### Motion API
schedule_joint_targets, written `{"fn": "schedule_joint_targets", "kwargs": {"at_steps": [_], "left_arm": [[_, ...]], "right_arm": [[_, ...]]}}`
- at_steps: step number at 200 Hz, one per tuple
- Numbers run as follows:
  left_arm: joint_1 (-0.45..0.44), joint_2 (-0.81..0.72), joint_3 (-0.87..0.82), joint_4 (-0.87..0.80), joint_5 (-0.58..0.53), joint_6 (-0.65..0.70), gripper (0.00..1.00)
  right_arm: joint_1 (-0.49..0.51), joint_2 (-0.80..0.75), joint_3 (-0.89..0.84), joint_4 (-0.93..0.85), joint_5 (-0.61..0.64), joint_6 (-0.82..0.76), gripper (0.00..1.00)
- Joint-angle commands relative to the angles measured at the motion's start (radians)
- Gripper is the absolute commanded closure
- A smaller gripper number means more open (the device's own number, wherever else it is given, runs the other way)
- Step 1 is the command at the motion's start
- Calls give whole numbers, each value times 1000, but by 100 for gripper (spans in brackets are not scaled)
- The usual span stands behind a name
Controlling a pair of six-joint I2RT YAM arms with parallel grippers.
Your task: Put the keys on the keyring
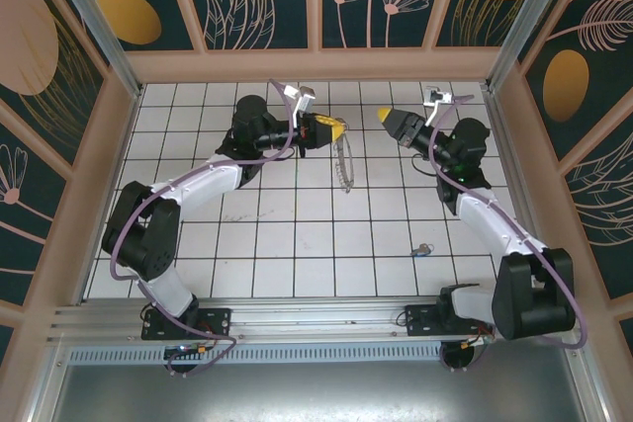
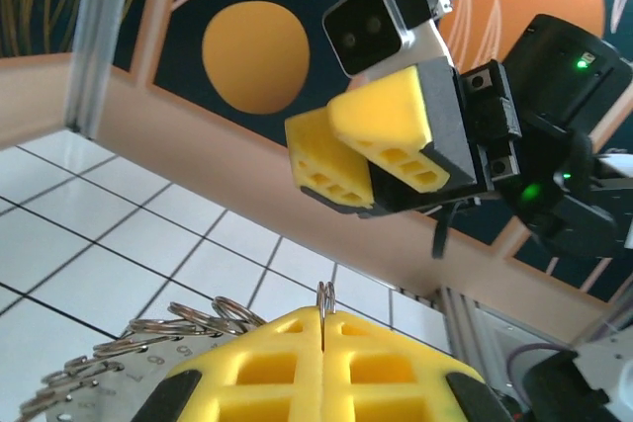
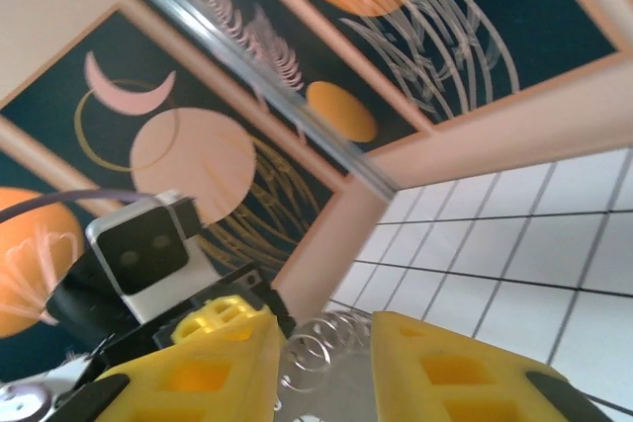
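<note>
The left gripper (image 1: 341, 129) pinches the floppy, dangling keyring (image 1: 344, 170) by one thin wire loop, the right gripper (image 1: 384, 115) spread nearby, while the small, likely slippery keys (image 1: 422, 249), best taken by the blue head, lie on the counter (image 1: 297, 244).

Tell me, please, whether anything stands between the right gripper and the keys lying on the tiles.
Nothing visible does: bare white tiles separate the right gripper from the keys. The keyring, hanging from the left gripper, is off to the side.
</note>
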Motion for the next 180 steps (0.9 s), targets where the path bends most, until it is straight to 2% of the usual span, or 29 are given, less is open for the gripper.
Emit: {"fn": "schedule_joint_targets", "kwargs": {"at_steps": [1,52,96,180], "left_arm": [[-1,0,34,92,58,-77,100],[-1,63,47,181,73,-203,100],[-1,62,46,179,74,-206,100],[-1,52,49,174,82,-198,100]], "right_arm": [[10,29,0,188,-103,46,69],[96,49,-3,225,-117,30,69],[138,40,-25,195,-96,-3,69],[146,42,-61,178,-60,-16,68]]}}
